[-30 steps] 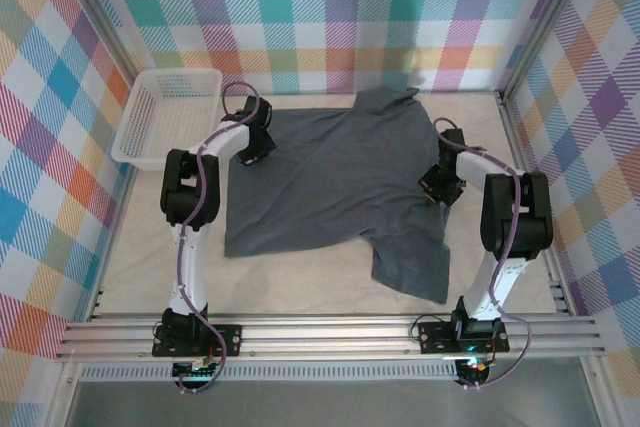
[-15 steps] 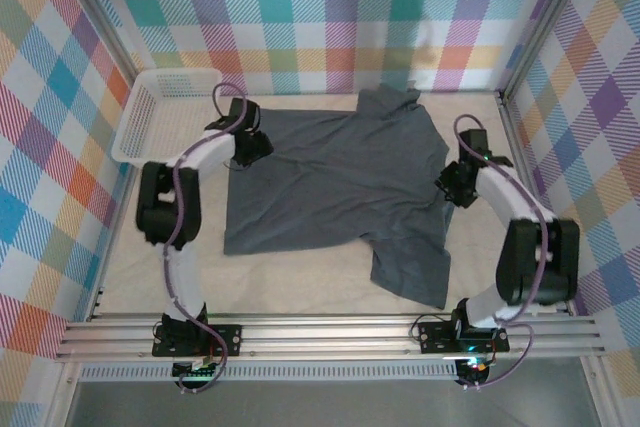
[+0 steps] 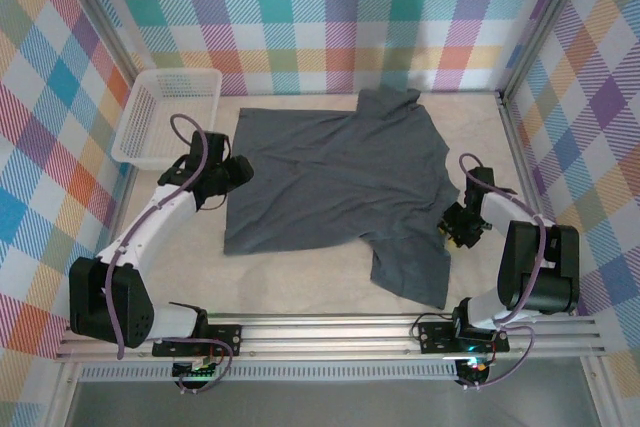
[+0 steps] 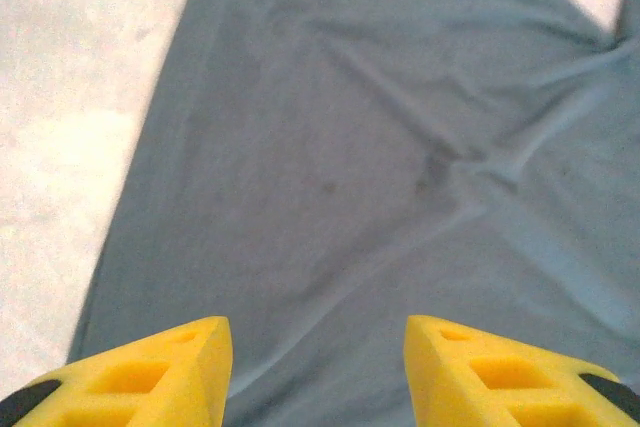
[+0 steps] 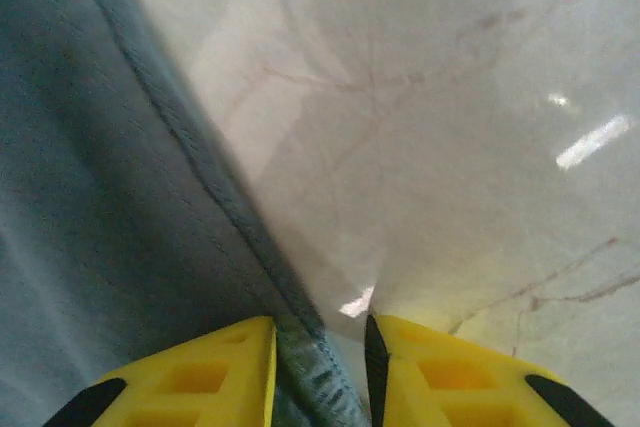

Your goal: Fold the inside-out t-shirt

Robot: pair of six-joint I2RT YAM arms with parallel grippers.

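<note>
The inside-out t-shirt (image 3: 335, 182) lies spread open mid-table, front or back up not told, neck toward the right, one sleeve (image 3: 412, 269) trailing toward the near rail. It is mostly flat with soft creases across the body and no fold laid. Left gripper (image 3: 240, 171) sits at the shirt's left side edge. Its wrist view looks down on grey cloth, yellow fingers (image 4: 160, 372) set wide with nothing between them. Right gripper (image 3: 453, 233) sits at the opposite edge beside the sleeve, jaws narrow, the stitched hem (image 5: 200, 167) running into the gap. Cannot tell whether the pinch has bitten. White basket (image 3: 135, 117) stands apart in the far left corner on the pale table (image 3: 300, 282). Judgement: this is the take-hold step ahead of a first fold. The next move needs both edges firmly pinched, the left jaws brought down onto its edge, then an even lift so the cloth carries across without bunching.
</note>
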